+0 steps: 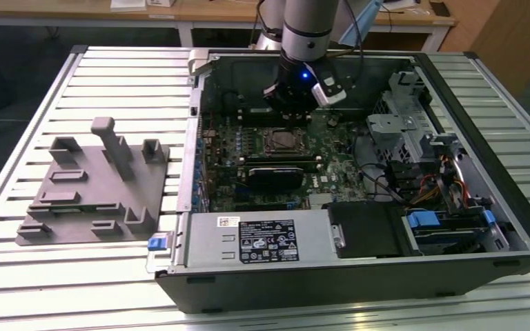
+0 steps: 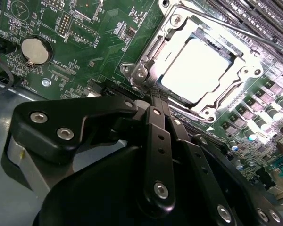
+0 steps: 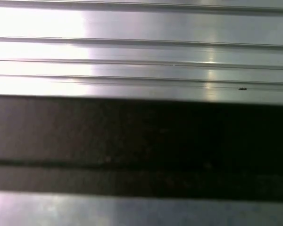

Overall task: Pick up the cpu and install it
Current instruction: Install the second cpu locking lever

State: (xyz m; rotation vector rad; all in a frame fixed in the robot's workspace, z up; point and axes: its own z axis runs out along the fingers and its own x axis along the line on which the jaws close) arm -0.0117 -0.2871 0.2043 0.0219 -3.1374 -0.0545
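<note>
We count one cpu [image 2: 198, 70] just beyond the hand [image 2: 156, 101], one coin battery [image 2: 34, 51], one computer case [image 1: 486, 207], one grey tray [image 1: 90, 186].

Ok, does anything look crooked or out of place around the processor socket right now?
Nothing stands out. In the second wrist view the cpu lies flat and square inside the socket frame, and the gripper sits just beside it.

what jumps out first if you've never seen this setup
An open computer case lies on a slatted metal table, with the arm's claw hanging inside it just above the motherboard's socket. In the second wrist view, the cpu glares silvery-white, already seated in the socket frame, beyond the claw's black linkage. A grey plastic tray sits on the table at the exterior view's left.
</note>
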